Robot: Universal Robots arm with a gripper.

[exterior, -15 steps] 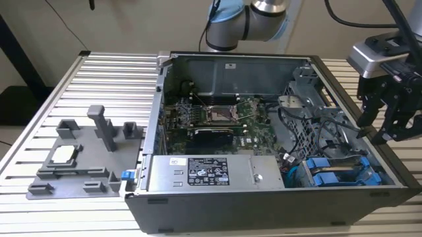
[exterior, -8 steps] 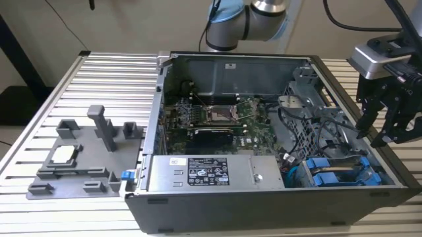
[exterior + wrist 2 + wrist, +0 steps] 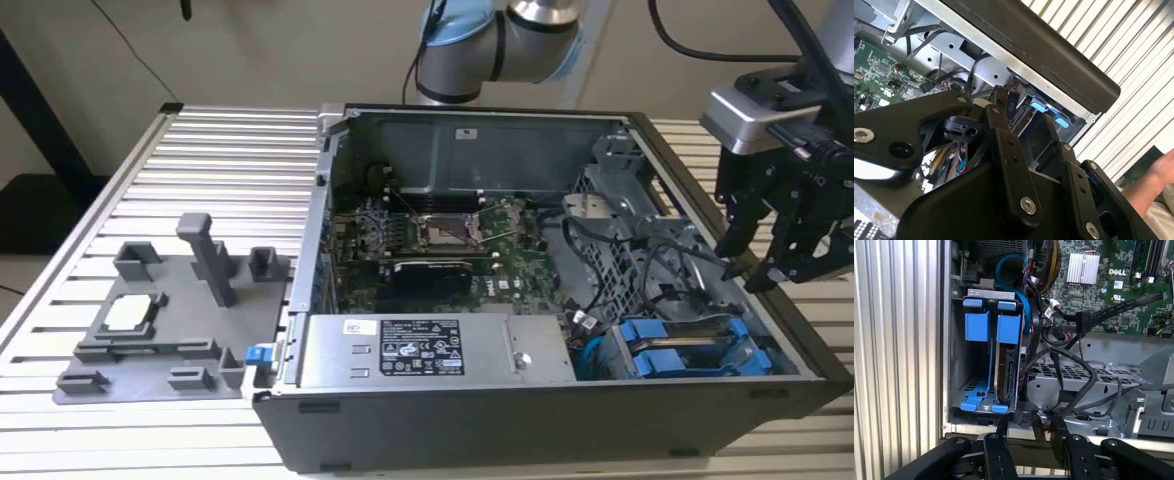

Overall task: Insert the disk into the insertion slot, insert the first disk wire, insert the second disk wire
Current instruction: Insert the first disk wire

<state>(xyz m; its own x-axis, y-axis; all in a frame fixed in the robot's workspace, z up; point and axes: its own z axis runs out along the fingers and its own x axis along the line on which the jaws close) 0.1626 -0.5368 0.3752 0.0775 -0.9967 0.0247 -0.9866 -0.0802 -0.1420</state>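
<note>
Disk (image 3: pixel 1005 374) in insertion slot (image 3: pixel 957 367); claw (image 3: pixel 1029 430) near

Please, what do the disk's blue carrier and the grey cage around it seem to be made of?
The blue carrier looks like moulded plastic: one even bright colour, soft sheen, rounded tabs. The grey cage looks like bare sheet metal, probably steel: thin folded walls, punched holes, dull reflections.
</note>
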